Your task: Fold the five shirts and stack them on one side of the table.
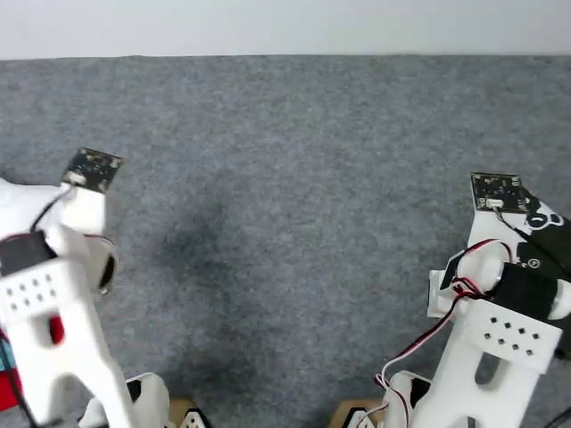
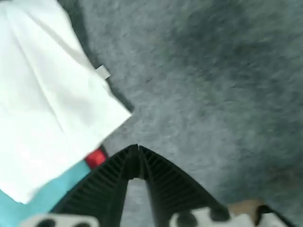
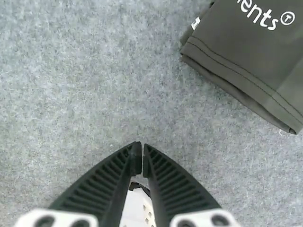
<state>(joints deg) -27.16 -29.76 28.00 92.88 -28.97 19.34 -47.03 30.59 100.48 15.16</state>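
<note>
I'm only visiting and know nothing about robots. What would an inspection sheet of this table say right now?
Surface: grey felt cover, flat.
Job's things: folded white shirt lying over teal fabric and red fabric; folded dark shirt with white print near the right gripper.
Clutter: nothing seen.
Grippers: left gripper shut, empty, beside the white shirt; right gripper shut, empty.
Cables: red, white and black wires looped on the right arm.
Surroundings: pale wall behind the table.
</note>
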